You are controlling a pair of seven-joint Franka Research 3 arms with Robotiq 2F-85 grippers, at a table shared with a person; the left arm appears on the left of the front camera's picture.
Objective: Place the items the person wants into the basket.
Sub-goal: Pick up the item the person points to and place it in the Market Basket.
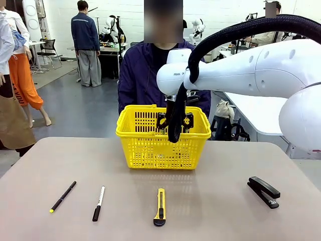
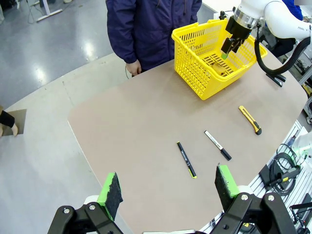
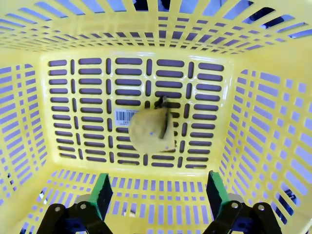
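Currently, the round yellow tape measure (image 3: pixel 151 130) is lying on the floor of the yellow basket (image 1: pixel 150 150), which is standing at the far side of the table (image 1: pixel 225 221) in front of the person (image 1: pixel 143 75) in the purple jacket. The right gripper (image 3: pixel 158 192) is hanging over the basket's inside with its jaws spread wide and nothing between them, while the left gripper (image 2: pixel 168 187) is hovering high above the table, likewise spread and empty. Lying along the near side are the pen (image 1: pixel 63 196), the marker (image 1: pixel 99 203), the utility knife (image 1: pixel 160 206) and the stapler (image 1: pixel 264 192).
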